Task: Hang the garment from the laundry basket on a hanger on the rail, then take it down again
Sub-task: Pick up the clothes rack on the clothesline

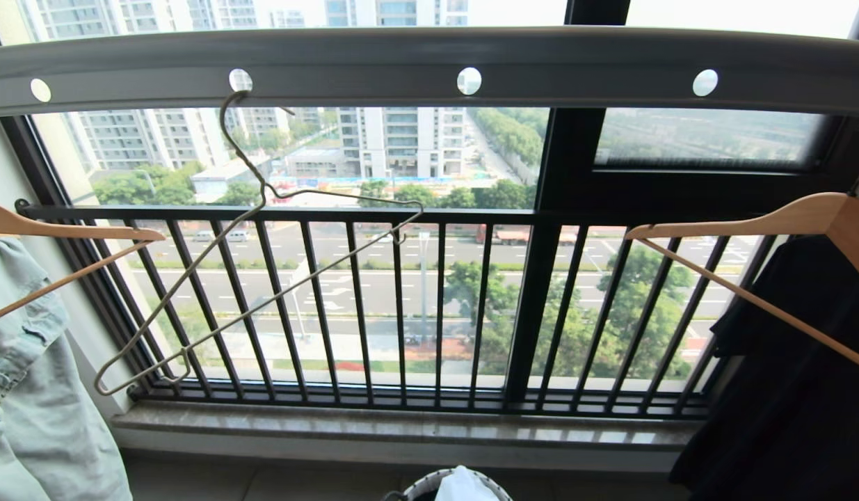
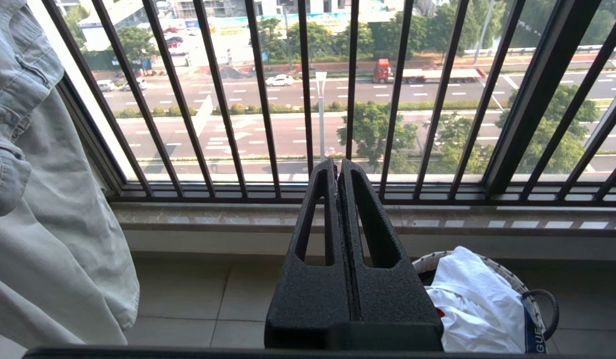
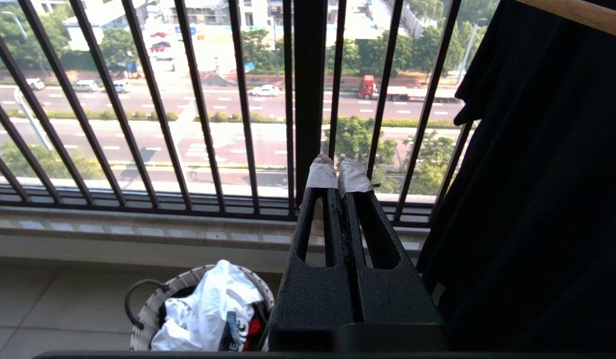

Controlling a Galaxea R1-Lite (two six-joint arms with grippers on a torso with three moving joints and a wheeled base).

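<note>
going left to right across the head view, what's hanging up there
pale denim garment on a thick wooden hanger → thin beige wire hanger, tilted, hooked in the grey holed metal rail → second thick wooden hanger carrying a black garment

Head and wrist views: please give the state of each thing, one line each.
White T-shirt: crumpled inside the basket, not hung.
Round white woven laundry basket: upright on the floor, holding the T-shirt.
Thin beige wire hanger: empty, tilted, hooked in a hole of the rail.
Grey perforated metal rail: overhead, carrying the wire hanger.
Left gripper: fingers shut, empty.
Right gripper: fingers shut, empty.
Pale denim garment: hanging on a wooden hanger.
</note>
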